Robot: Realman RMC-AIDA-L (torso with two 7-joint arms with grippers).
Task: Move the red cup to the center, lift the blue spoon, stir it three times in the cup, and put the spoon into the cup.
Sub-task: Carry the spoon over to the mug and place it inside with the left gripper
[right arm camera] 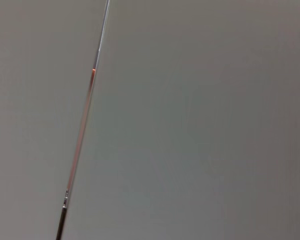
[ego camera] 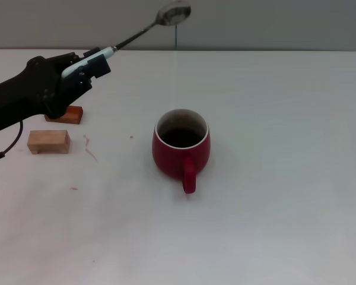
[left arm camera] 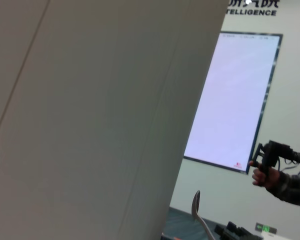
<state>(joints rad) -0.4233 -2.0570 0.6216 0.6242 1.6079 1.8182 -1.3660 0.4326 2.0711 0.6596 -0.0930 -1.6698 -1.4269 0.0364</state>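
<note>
**Spoon aloft, cup waiting**

Your table (ego camera: 285, 225) carries the red cup (ego camera: 181, 148) at center: heavy, breakable, stable. Left gripper (ego camera: 86, 66), far left, is clamped on the blue spoon (ego camera: 139, 32)'s handle; it's light, stiff, slippery, so hold the handle firmly.

The flat white table (ego camera: 273, 225) carries a squat dark red ceramic mug (ego camera: 181, 148) near its middle — handle toward the robot. Well to the left lie two small blocks — a pale wooden one (ego camera: 48, 142) and an orange-red one (ego camera: 68, 115) just behind it.
</note>
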